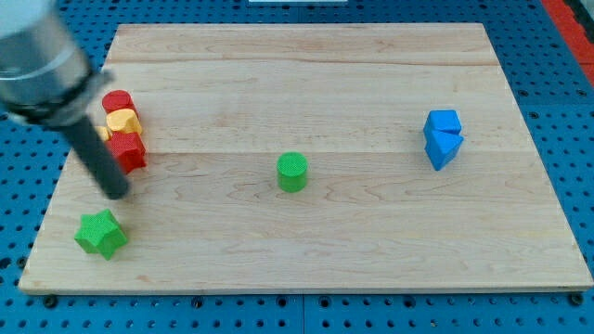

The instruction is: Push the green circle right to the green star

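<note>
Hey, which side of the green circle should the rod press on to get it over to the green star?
Press the right-hand side wall of the green circle, low down, coming from the view's right: the green star lies to its left and lower, so aim slightly from above. My tip now sits far left, just above the star, by the red and yellow blocks.

We're looking at a lab or robotics test bench: a pale wooden surface (306, 56) sits on a blue perforated pegboard base (548, 121) visible past every edge, with a red strip (571, 19) beyond the top-right corner and a grey robot arm (37, 56) over the top-left corner.
</note>
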